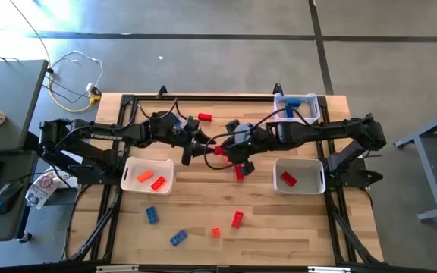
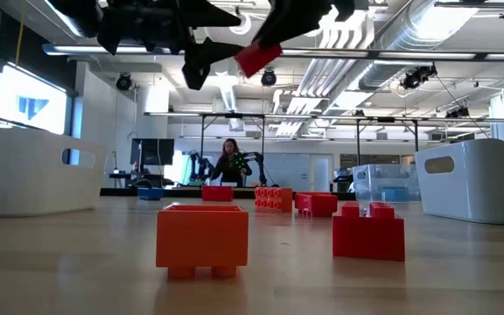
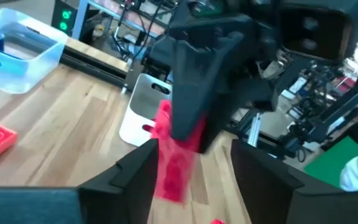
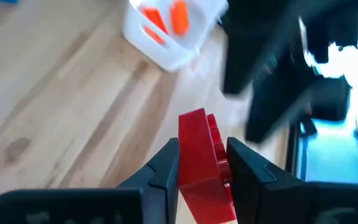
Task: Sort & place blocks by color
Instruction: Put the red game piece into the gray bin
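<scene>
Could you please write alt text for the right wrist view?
The right tool grips an upright red block between its dark fingers above a wooden table. Beyond it stands a white tray holding orange blocks.

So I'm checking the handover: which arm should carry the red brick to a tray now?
The right: its gripper is shut on the red brick, and the tray holding a red brick sits on its side. The left gripper is open.
</scene>
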Available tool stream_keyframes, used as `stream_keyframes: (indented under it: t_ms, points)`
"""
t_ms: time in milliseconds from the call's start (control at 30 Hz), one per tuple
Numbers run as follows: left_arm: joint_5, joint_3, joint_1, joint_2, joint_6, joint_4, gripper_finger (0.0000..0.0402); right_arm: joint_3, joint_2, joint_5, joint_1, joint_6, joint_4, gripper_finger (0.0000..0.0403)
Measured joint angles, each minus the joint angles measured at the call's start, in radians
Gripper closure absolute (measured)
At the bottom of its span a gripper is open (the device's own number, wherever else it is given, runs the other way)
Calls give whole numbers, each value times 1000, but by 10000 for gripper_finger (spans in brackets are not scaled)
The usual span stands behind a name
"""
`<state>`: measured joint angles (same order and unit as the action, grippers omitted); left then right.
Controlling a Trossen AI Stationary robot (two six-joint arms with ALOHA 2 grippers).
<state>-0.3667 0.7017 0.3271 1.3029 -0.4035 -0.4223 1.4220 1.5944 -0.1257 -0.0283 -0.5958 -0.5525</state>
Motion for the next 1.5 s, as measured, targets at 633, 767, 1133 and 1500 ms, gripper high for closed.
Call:
stream_keyframes:
  t_ms: [633,767,1133,1500]
  points:
    - [209,-3,0,2,136,128,193,2,-2,-127,29,465,-487,318]
    - [254,-3,0,2,138,154,193,2,-2,-127,28,548,-572,318]
    - [365,-4,0,2,141,230,193,2,-3,-181,-14,823,-860,318]
    - [431,-4,0,2,153,255,193,2,-4,-298,-145,1120,-1006,318]
